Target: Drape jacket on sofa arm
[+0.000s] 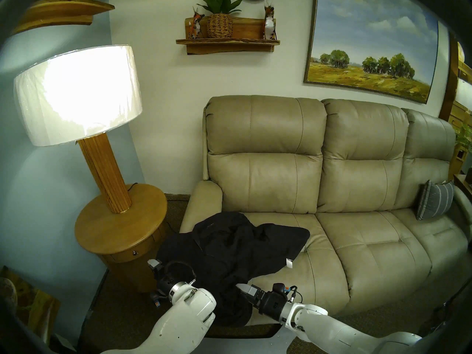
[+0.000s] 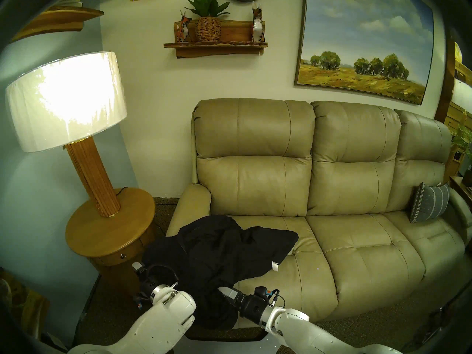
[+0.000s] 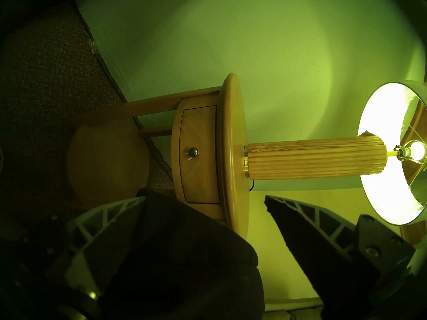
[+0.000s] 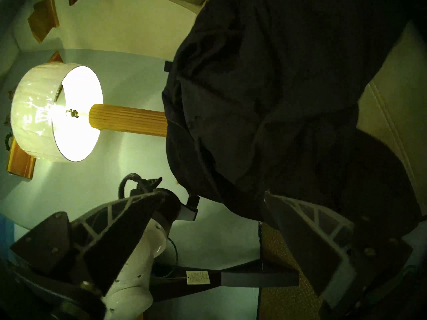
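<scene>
The black jacket lies crumpled over the front half of the beige sofa arm. It spreads onto the left seat and hangs down the sofa's front, and its white tag rests on the seat. My left gripper is at the jacket's left edge beside the sofa arm. Its jaws stand wide apart, and a fold of jacket lies loose against one finger. My right gripper is open at the hanging front part of the jacket.
A round wooden side table with a lit lamp stands close to the left of the sofa arm, just past my left gripper. A grey striped cushion leans at the sofa's far right end. Brown carpet covers the floor.
</scene>
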`<state>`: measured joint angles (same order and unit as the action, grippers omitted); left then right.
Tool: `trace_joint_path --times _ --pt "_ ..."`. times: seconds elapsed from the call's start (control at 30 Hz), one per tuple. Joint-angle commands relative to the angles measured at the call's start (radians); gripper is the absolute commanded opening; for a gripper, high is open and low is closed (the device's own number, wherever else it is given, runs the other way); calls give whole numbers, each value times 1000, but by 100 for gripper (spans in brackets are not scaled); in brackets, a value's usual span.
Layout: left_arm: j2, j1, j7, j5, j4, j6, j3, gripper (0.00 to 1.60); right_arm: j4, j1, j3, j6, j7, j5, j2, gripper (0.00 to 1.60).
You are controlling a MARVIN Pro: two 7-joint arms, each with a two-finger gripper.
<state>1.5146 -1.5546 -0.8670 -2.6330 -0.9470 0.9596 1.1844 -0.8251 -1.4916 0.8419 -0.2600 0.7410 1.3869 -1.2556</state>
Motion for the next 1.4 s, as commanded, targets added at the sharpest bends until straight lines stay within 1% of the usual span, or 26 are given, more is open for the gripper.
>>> trace_joint_path --times 0.0,0.03,0.13,0.17,0.2,0.23,0.27,0.3,0.33,0.53,0.6,0.63,0.67,0.73,0.77,0.8,0.83,0.9,0.97,1.0,1.07,1.1,1.13,1.17,1.23,1.37 --pt "-20 -91 -113 51 -120 0 2 160 32 37 -7 3 -68 6 -95 160" --pt "-19 -94 -95 59 -111 0 1 160 38 37 -8 -1 -81 13 -105 160" --pt "-28 -136 -103 73 -173 0 1 160 67 43 -12 6 -123 10 -152 160" --pt "-25 -137 -88 81 -162 0 -1 160 56 46 -29 5 -133 11 -137 160" --pt "-28 -156 -101 84 -194 0 -2 160 76 50 -21 8 -147 9 -165 160" --pt "-31 -162 -96 92 -196 0 -9 160 76 54 -25 9 -156 13 -164 160" --pt "-32 -187 -100 100 -228 0 -13 160 95 63 -15 17 -173 12 -188 160" --pt "-45 -184 -85 106 -213 0 -21 160 85 68 -23 13 -178 18 -173 160" --pt "-54 -207 -94 108 -244 0 -27 160 104 76 -11 20 -191 17 -198 160" --pt "-108 -296 -73 125 -296 0 -58 160 148 119 2 34 -257 29 -238 160" --pt "-118 -311 -68 124 -295 0 -61 160 161 126 9 37 -272 35 -250 160" --pt "-118 -311 -68 124 -295 0 -61 160 161 126 9 37 -272 35 -250 160" --pt "-137 -345 -69 128 -316 0 -60 160 178 135 17 44 -291 40 -268 160" --pt "-140 -349 -69 129 -318 0 -62 160 185 138 20 46 -298 43 -276 160" --pt "-154 -378 -71 133 -340 0 -57 160 200 141 26 53 -313 48 -295 160" --pt "-160 -390 -73 136 -352 0 -56 160 210 143 29 58 -322 51 -307 160" --pt "-160 -390 -73 136 -352 0 -56 160 210 143 29 58 -322 51 -307 160" --pt "-176 -421 -76 143 -385 0 -51 160 230 148 27 67 -335 56 -320 160" --pt "-182 -433 -77 145 -400 0 -48 160 240 147 29 72 -341 59 -331 160" --pt "-185 -441 -78 147 -410 0 -47 160 242 153 19 68 -343 62 -324 160" --pt "-192 -457 -77 153 -432 0 -41 160 253 155 10 72 -345 64 -333 160" --pt "-197 -471 -74 157 -451 0 -36 160 259 160 -7 70 -347 69 -335 160" --pt "-197 -471 -74 157 -451 0 -36 160 259 160 -7 70 -347 69 -335 160" --pt "-203 -483 -70 162 -469 0 -32 160 268 165 -23 65 -351 75 -342 160" --pt "-207 -494 -65 167 -484 0 -28 160 274 172 -46 66 -355 74 -345 160" --pt "-216 -513 -61 175 -506 0 -24 160 286 180 -66 68 -363 79 -351 160"
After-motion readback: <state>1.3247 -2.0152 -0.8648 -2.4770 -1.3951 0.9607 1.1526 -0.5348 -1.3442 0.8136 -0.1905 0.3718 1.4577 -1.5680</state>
